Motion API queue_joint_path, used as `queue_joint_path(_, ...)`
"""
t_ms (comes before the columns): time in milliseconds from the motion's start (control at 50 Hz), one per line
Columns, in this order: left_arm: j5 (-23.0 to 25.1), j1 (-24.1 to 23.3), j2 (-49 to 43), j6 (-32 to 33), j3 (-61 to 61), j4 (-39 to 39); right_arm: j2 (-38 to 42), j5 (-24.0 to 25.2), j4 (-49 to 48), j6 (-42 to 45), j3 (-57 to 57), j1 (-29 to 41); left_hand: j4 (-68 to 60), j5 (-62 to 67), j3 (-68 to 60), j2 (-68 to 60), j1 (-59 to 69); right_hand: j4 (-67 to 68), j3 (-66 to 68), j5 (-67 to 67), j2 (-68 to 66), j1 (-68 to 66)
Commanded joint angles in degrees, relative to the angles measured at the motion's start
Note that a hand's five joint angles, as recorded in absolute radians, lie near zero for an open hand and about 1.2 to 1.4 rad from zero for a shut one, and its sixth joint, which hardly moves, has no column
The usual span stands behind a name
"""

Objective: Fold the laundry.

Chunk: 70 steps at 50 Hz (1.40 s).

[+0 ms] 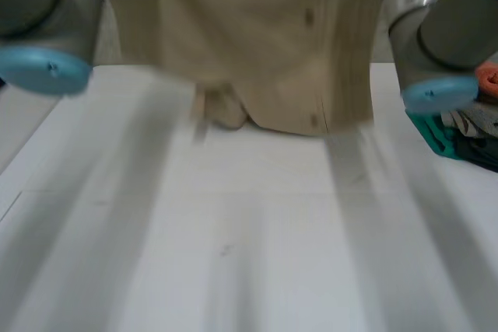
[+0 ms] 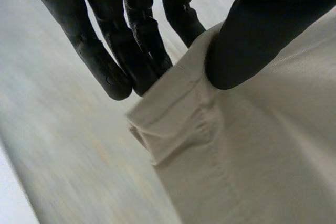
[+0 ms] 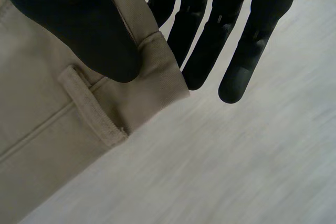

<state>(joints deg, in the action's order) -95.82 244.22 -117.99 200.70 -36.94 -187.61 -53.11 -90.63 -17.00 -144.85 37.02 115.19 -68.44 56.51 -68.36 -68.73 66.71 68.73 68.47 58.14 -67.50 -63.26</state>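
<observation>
The beige garment (image 1: pixel 264 44) hangs in the air between the two arms, above the white desk (image 1: pixel 249 254). Whether its lower edge brushes the desk is hard to tell. The left hand (image 2: pixel 262 30) has one top corner: the thumb presses the cloth from the front, and the straight fingers (image 2: pixel 142 40) back it from behind in a flat pinch. The right hand (image 3: pixel 89 30) does the same at the other corner, with its thumb clamped just beside the belt loop (image 3: pixel 89 108) and its fingers (image 3: pixel 210 40) straight behind the waistband edge. A grip at both corners most likely lets the cloth's weight pull it flat and wrinkle-free before it is laid down. The desk beneath the fingers is bare, so there is room to spread it. A pile of other laundry (image 1: pixel 467 126) waits past the right arm (image 1: pixel 436 44).
</observation>
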Motion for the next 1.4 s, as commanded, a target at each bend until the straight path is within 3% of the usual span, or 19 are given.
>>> queue_joint_path(20,0.6,0.3,5.8,-1.4,-8.3,-7.3,-1.8,8.7,-13.9,-1.5,3.9,-0.3,-11.6,13.5,-11.6,-11.3,13.3,11.3,11.5,11.9,-12.5,-16.7)
queue_joint_path(140,0.5,1.2,6.5,-1.4,-20.3,-2.6,-1.6,10.2,-13.0,-4.2,12.0,-0.8,-11.6,13.5,-11.6,-11.3,13.3,11.3,11.5,11.9,-12.5,-16.7)
queue_joint_path(440,0.7,-0.1,2.0,-0.6,-47.4,-0.3,5.9,16.5,-5.6,-5.8,35.1,-3.0,-11.6,13.5,-11.6,-11.3,13.3,11.3,11.5,11.9,-12.5,-16.7)
queue_joint_path(580,0.8,-1.5,5.6,0.6,-52.3,7.6,1.3,16.1,2.6,-4.3,41.6,-4.2,-11.6,13.5,-11.6,-11.3,13.3,11.3,11.5,11.9,-12.5,-16.7)
queue_joint_path(740,1.2,-5.2,15.8,4.3,-56.5,26.7,-11.6,13.0,31.8,-0.5,43.7,-5.3,-11.6,13.5,-11.6,-11.3,13.3,11.3,11.5,11.9,-12.5,-16.7)
queue_joint_path(880,4.4,-10.2,18.0,8.1,-58.1,43.9,-13.8,12.0,59.5,10.7,41.3,-7.5,-11.6,13.5,-11.6,-11.3,13.3,11.3,11.5,11.9,-12.5,-16.7)
queue_joint_path(960,6.3,-12.1,17.8,8.0,-57.1,48.5,-13.3,11.7,65.2,13.6,40.4,-8.5,-11.6,13.5,-11.6,-11.3,13.3,11.3,11.5,11.9,-12.5,-16.7)
queue_joint_path(1060,4.9,-11.2,16.2,7.9,-53.3,45.1,-12.4,11.8,62.4,12.0,41.5,-8.0,-11.6,13.5,-11.6,-11.3,13.3,11.3,11.5,11.9,-12.5,-16.7)
queue_joint_path(1080,4.2,-9.9,15.5,7.7,-52.0,43.2,-12.3,11.7,60.0,10.7,42.3,-7.5,8.7,-6.8,8.7,9.0,-7.0,11.3,11.5,11.9,-12.5,-16.7)
queue_joint_path(1140,3.4,-7.0,14.9,7.1,-50.4,39.4,-12.3,11.6,56.2,8.9,44.0,-6.9,48.7,-46.8,48.6,49.0,-47.0,11.3,11.5,11.9,-12.5,-16.7)
queue_joint_path(1260,4.8,-3.1,14.5,4.6,-49.5,29.9,-13.1,11.4,47.2,6.3,48.6,-6.4,48.1,-46.2,48.1,48.4,-46.4,11.3,11.5,11.9,-12.5,-16.7)
queue_joint_path(1400,12.8,0.5,7.1,4.5,-47.1,16.2,-13.5,11.1,41.0,5.2,51.7,-5.6,32.3,-30.4,32.3,32.6,-30.6,11.3,11.5,11.9,-12.5,-16.7)
